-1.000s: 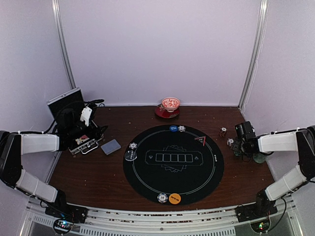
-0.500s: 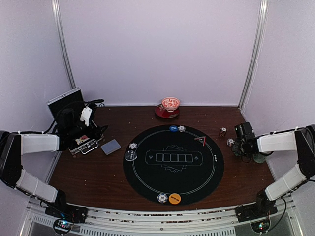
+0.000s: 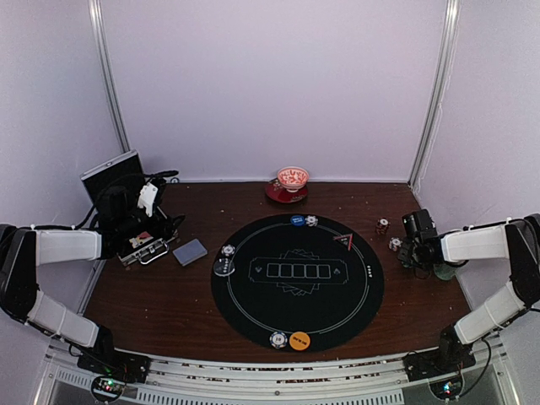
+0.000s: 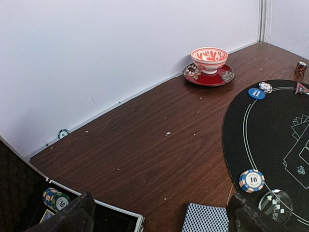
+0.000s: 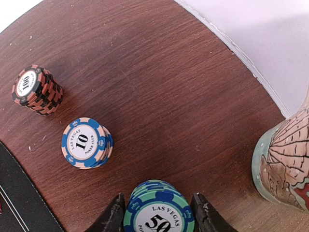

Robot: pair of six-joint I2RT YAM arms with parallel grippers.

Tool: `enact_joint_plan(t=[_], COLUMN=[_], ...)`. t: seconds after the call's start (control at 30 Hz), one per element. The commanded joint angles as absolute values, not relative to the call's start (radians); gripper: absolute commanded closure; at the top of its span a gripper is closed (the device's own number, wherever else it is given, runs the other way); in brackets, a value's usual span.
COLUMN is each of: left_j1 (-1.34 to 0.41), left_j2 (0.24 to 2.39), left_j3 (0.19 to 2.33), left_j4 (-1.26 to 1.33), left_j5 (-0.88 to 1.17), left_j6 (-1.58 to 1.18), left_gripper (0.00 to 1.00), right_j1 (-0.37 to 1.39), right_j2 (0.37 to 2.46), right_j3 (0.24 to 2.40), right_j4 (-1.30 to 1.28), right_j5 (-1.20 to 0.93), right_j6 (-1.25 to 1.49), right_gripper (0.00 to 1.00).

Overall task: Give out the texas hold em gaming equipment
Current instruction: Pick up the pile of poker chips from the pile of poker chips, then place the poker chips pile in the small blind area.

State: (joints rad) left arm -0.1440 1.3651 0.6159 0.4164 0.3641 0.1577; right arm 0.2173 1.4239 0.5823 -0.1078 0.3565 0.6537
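The right jaws stand half open around the green-and-blue striped stack of poker chips marked 50 (image 5: 158, 212), which stands on the brown wooden surface (image 5: 159, 72) outside the right edge of the big round black mat (image 3: 253, 312), farther from the mat than the blue-and-white stack marked 10 (image 5: 86, 142) and the red-and-black stack marked 100 (image 5: 35, 89); the fingers (image 5: 113, 215) are right at its sides, but whether they already press it I cannot tell. I think the grip should take the stack low and square, so that no lower chip stays behind, and then rise straight, clear of the 10 stack and of the green-grey ceramic vase (image 5: 285, 164) on the side away from the mat. The left jaws, wide open and empty, hang left of the mat. The lower part of the 50 stack is cut off, so its height is unclear
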Motion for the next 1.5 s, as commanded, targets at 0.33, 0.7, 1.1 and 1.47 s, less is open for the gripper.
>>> enact_joint_plan(t=[0.33,0.7,1.1,1.47], left_j1=[-0.144,-0.143,-0.143,-0.144], left_j2=[1.353,1.355,1.361,1.359], left_j3=[0.638,0.640,0.643,0.642], left_j4=[0.433,0.432,0.432,0.431], left_j5=[0.381,0.382,0.375,0.372], left_j6=[0.154,0.155,0.155,0.155], left_gripper=[0.02,0.02,0.02,0.02], right_j1=[0.214,0.253,0.365,0.502], right_j2=[1.391,1.361,1.338,1.588], right_j3=[0.573,0.584,0.674,0.994], right_j4=[-0.108,-0.126,-0.167,-0.242], right_j5=[0.365,0.413,0.396,0.381], right_j6=[0.641,0.635,0.600,0.562], right_gripper=[0.69,0.71,0.72,0.73])
